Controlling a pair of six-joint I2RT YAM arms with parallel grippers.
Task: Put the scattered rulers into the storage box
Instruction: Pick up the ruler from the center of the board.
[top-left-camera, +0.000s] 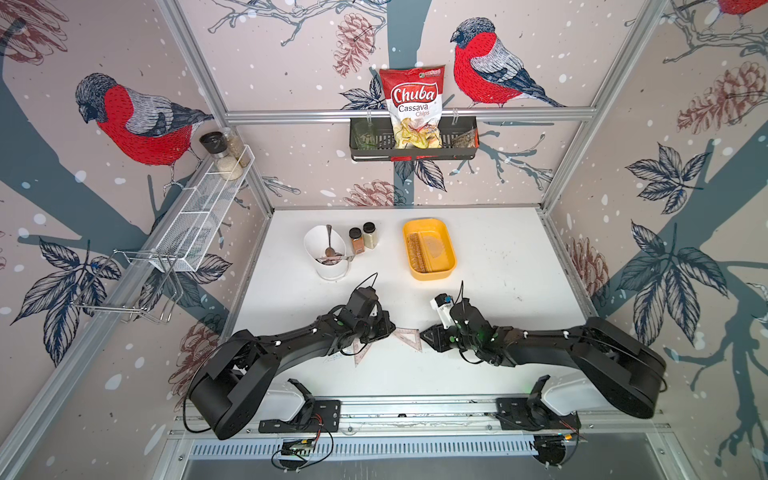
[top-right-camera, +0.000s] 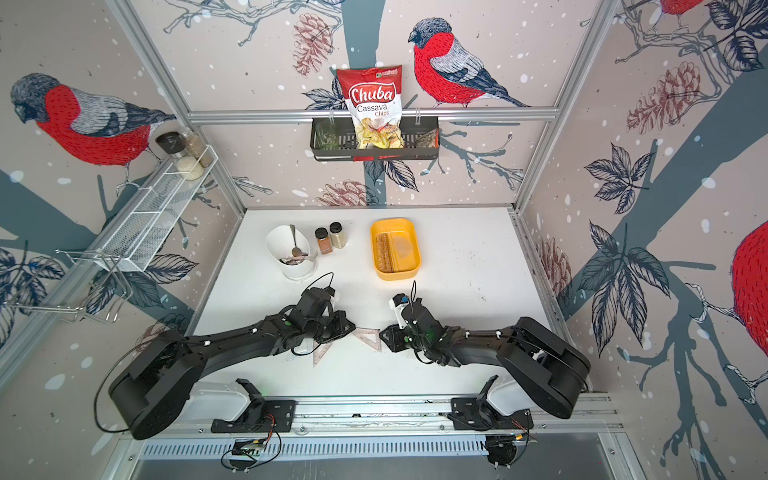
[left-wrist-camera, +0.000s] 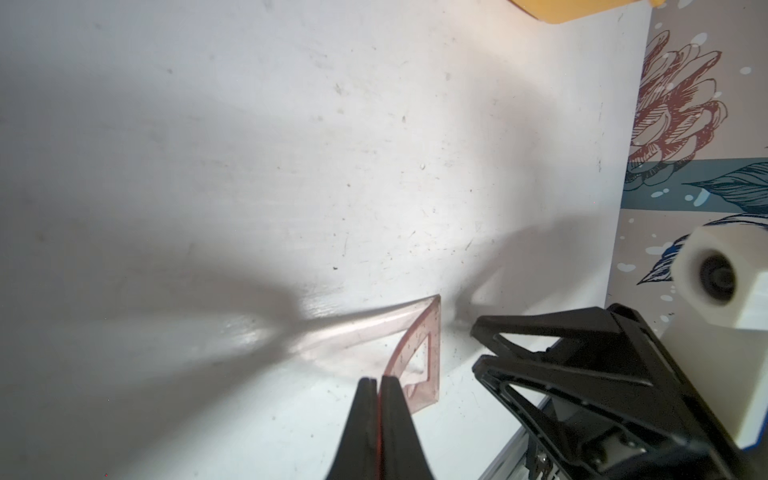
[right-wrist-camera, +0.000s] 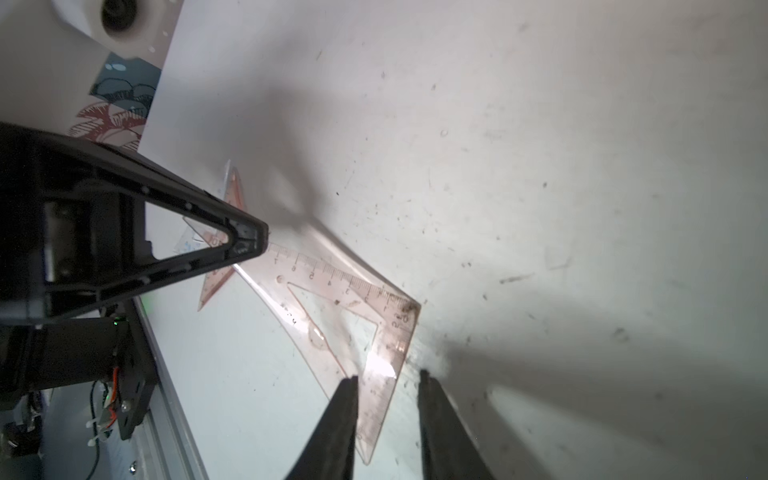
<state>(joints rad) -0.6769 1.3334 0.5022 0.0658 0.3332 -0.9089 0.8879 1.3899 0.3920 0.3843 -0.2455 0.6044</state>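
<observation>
A pinkish set square (top-left-camera: 409, 338) (top-right-camera: 369, 338), one of the scattered rulers, spans the gap between my two grippers near the table's front. My left gripper (left-wrist-camera: 377, 380) (top-left-camera: 392, 330) is shut on one corner of the set square (left-wrist-camera: 415, 345). At its other end, my right gripper (right-wrist-camera: 388, 376) (top-left-camera: 422, 335) is open, and the far edge of the set square (right-wrist-camera: 332, 291) lies between the jaws. Another pink set square (top-left-camera: 360, 354) and a clear ruler (top-left-camera: 332, 359) lie under the left arm. The yellow storage box (top-left-camera: 451, 266) (top-right-camera: 415, 266) holds a stencil ruler (top-left-camera: 414, 249) and a protractor (top-left-camera: 435, 249).
A white bowl (top-left-camera: 332, 270) with a spoon and two spice jars (top-left-camera: 362, 239) stand left of the box. A dark wire basket (top-left-camera: 413, 143) with a chips bag hangs on the back wall. A white wire rack (top-left-camera: 199, 216) runs along the left wall.
</observation>
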